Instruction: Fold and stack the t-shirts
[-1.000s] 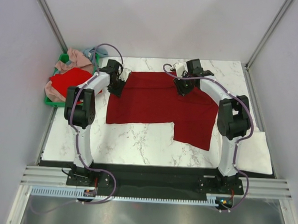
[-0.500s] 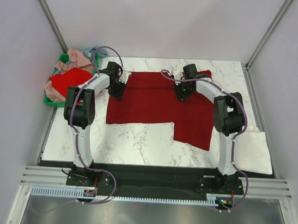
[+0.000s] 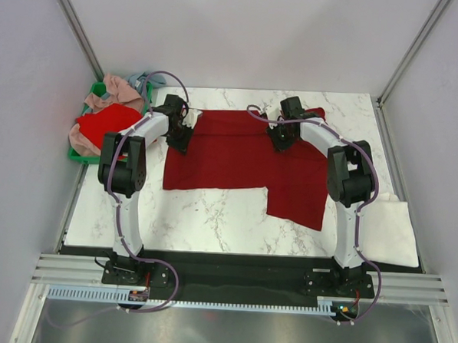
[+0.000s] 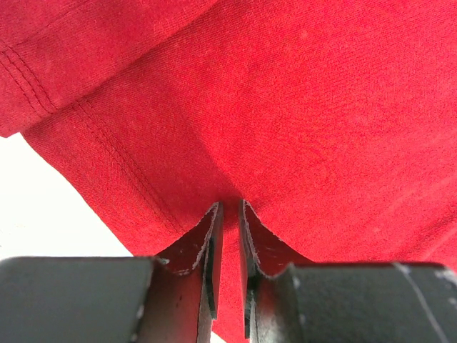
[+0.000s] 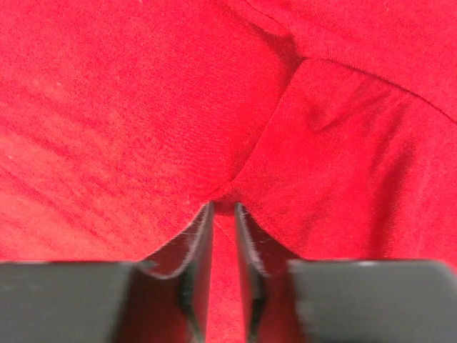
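Note:
The dark crimson t-shirt (image 3: 245, 153) lies spread on the marble table, with a flap hanging toward the front right. My left gripper (image 3: 179, 140) is at the shirt's far left edge, shut on a pinch of its cloth near the hem (image 4: 228, 204). My right gripper (image 3: 281, 141) is at the shirt's far right part, shut on a fold of the cloth (image 5: 223, 206). Bright red (image 3: 105, 123), dusty pink (image 3: 118, 91) and light blue (image 3: 145, 80) shirts are heaped in the crate. A cream-white cloth (image 3: 395, 226) lies at the table's right edge.
The green plastic crate (image 3: 78, 154) stands on the table's left side at the back. The enclosure walls close in on the left, right and back. Bare marble (image 3: 203, 216) shows in front of the crimson shirt.
My right gripper has come down and in onto the shirt's far right part and closed on the cloth. The left gripper has stayed at the left edge.

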Controlling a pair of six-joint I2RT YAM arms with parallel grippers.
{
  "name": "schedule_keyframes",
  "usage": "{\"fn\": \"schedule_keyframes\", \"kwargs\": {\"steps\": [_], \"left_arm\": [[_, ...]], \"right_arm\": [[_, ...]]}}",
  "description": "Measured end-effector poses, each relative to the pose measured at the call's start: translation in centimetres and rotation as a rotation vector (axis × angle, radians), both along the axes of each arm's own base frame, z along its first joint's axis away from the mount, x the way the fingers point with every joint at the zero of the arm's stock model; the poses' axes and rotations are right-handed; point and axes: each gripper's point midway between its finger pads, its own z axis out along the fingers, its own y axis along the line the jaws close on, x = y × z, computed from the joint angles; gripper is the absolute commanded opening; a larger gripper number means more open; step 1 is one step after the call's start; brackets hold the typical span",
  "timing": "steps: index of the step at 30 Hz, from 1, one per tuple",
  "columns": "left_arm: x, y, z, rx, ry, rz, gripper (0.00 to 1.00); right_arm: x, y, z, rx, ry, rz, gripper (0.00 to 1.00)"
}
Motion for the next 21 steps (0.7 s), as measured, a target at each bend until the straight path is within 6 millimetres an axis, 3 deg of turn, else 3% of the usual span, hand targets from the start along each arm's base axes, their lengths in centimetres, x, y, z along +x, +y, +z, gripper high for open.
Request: {"fn": "schedule_keyframes", "kwargs": {"steps": [6,9,11,15,21], "left_arm": [[0.01,0.0,0.0,0.0,0.0,0.0,0.21],[0.01,0.0,0.0,0.0,0.0,0.0,0.21],[0.01,-0.01,0.0,-0.001,0.0,0.0,0.21],[0.0,0.0,0.0,0.0,0.0,0.001,0.21],[0.01,0.0,0.01,0.0,0.0,0.001,0.2]], "right_arm": [[0.0,-0.08,-0.04,-0.011,-0.002,-0.008,0.07],[-0.08,-0.15,-0.15,-0.014,0.001,-0.009,0.06],[-0.09,-0.16,-0.17,-0.015,0.001,-0.011,0.21],[-0.1,-0.12,-0.17,-0.009,0.005,-0.025,0.34],[-0.21,0.16,-0.16,-0.008,0.007,-0.029,0.35]]}}
